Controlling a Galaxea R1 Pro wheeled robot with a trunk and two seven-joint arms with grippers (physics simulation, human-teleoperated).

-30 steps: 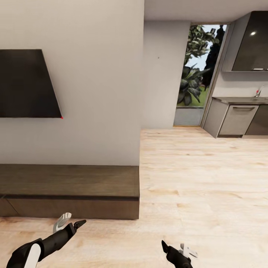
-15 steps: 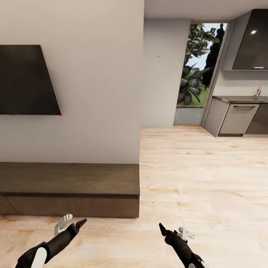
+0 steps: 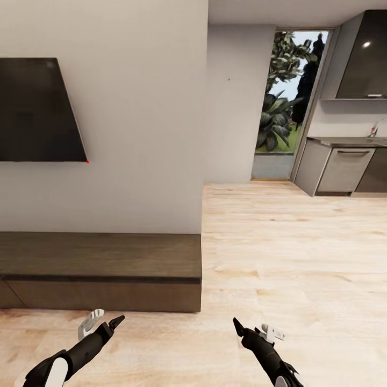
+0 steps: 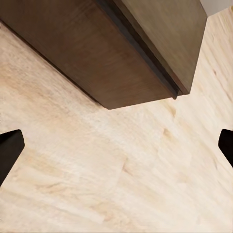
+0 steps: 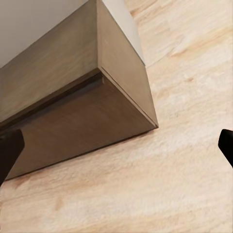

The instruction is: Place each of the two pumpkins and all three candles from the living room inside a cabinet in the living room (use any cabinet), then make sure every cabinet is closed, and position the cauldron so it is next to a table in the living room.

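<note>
Both empty, spread wide: left end effector, right end effector. Could clip near cabinet corner rolling closer.

Head faces wall; wrists look down, close (all share cabinet corner).

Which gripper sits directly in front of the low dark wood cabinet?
The left gripper: it hangs just before the cabinet front near its right end, while the right gripper is over bare floor past that end.
</note>
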